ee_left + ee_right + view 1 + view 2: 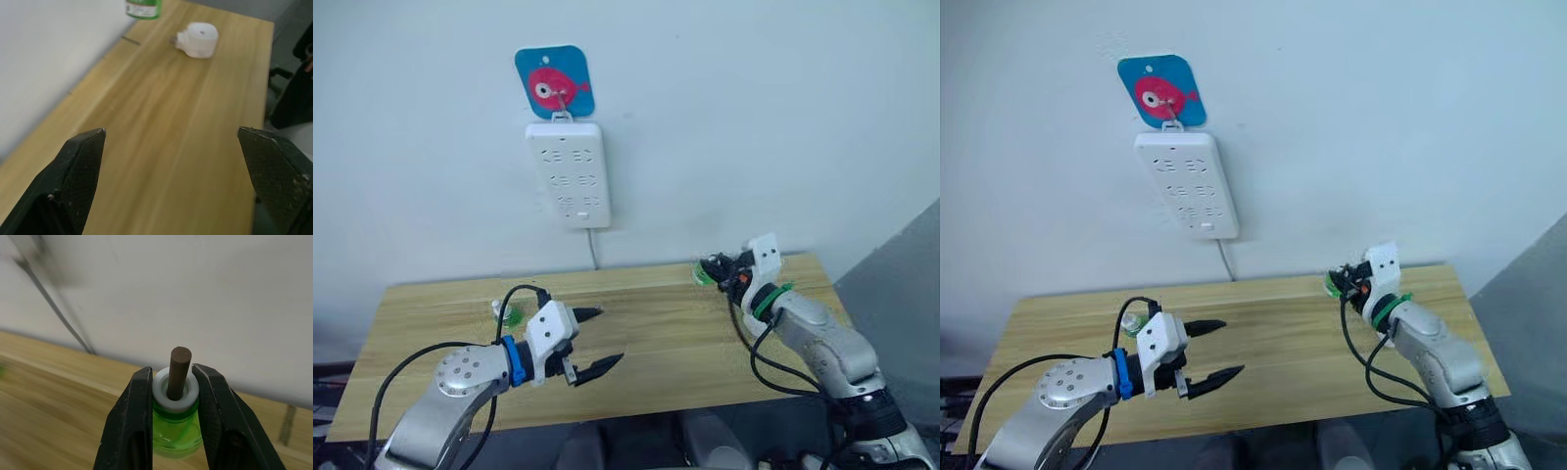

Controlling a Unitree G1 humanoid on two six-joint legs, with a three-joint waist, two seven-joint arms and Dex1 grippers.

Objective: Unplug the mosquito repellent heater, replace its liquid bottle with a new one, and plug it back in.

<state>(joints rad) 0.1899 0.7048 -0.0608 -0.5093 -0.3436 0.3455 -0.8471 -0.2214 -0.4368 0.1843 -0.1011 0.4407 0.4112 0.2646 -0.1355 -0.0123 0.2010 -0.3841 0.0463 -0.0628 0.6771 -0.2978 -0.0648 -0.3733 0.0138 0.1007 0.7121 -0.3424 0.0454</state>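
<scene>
Green bottle (176, 431) clamped at its neck by the right gripper (174, 396) (left gripper (590, 341) gapes idle); lift straight, wick upright.

From the head views I can make out the green bottle (706, 273) in my right claw (717, 270); the fingers cover only part of it. That same bottle (142, 8), far ahead of my left claw (173, 161) in its wrist view, is cut off by the picture's edge. The small green thing (508, 314) just behind that claw is half hidden by a cable.
</scene>
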